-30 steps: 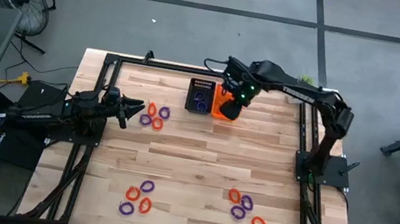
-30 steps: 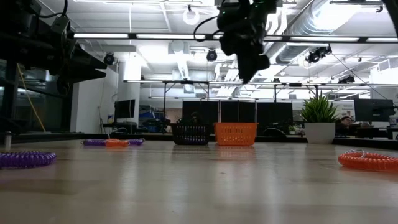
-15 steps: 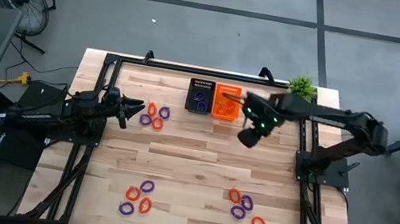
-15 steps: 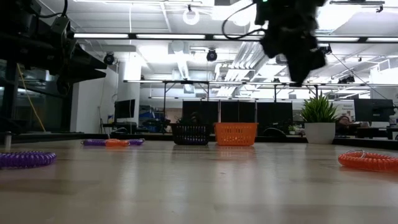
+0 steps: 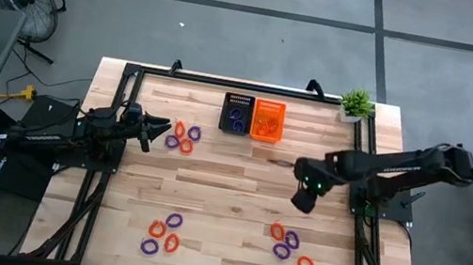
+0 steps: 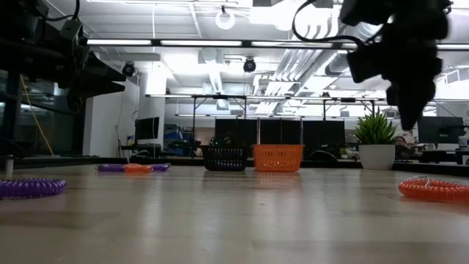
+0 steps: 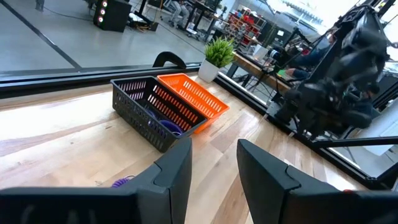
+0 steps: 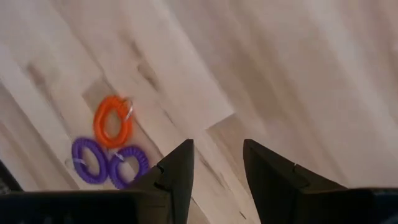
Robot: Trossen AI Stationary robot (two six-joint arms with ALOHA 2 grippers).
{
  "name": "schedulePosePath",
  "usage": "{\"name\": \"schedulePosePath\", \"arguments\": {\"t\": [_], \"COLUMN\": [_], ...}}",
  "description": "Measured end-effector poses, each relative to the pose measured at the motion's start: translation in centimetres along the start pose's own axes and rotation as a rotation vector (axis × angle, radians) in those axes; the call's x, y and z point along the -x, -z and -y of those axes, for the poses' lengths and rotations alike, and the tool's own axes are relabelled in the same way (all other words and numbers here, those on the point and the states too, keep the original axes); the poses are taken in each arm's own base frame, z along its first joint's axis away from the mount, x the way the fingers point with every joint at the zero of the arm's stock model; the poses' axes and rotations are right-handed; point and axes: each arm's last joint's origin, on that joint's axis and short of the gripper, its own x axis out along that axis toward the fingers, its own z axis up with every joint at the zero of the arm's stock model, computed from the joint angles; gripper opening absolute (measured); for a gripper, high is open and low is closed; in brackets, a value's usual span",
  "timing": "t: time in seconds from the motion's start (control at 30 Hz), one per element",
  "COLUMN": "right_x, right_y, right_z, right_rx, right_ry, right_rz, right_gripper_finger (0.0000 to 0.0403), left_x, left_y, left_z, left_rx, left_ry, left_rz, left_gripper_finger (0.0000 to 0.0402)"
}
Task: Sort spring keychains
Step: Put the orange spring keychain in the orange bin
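Orange and purple spring keychains lie flat on the wooden table in three groups: far left [image 5: 183,137], near left [image 5: 162,232] and near right [image 5: 289,245]. More lie inside the black basket [image 5: 238,114] and the orange basket [image 5: 268,120] at the far edge. My right gripper [image 5: 302,201] moves open above bare table, a little beyond the near-right group, pointing steeply down. Its wrist view shows an orange ring [image 8: 112,121] and two purple rings [image 8: 107,163] ahead of the fingers. My left gripper [image 5: 164,126] waits open and level at the left, beside the far-left group.
A potted plant [image 5: 355,102] stands at the far right corner. Black frame rails run along the table's left and right sides. Bare wood lies across the middle of the table [image 5: 228,184]. In the low view an orange keychain [image 6: 434,189] lies below my right arm.
My right gripper has swung from above the orange basket toward the table's right and near edges and come down, still moving above the table just beyond the near-right keychains. It has stayed open with nothing in it. No keychain has moved.
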Motion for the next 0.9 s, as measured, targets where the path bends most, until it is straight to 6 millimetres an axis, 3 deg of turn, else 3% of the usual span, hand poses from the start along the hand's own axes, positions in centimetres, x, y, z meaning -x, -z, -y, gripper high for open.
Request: {"name": "schedulePosePath", "arguments": {"t": [0.23,0.47,0.9], "right_x": [-2.4,-3.2,-5.6], "right_y": [2.7,4.7,6.1], "right_z": [-1.6,-3.3,-5.0], "right_rx": [0.15,0.284,0.135], "right_ry": [-0.066,-0.09,-0.068], "right_rz": [0.007,0.083,0.075], "right_gripper_finger": [0.0134,0.0134,0.0134], "left_x": [0.0,0.0,0.0], "left_y": [0.0,0.0,0.0], "left_z": [0.0,0.0,0.0], "left_rx": [0.0,0.0,0.0], "left_ry": [0.0,0.0,0.0], "left_rz": [0.0,0.0,0.0], "left_gripper_finger": [0.0126,0.0126,0.0126]}}
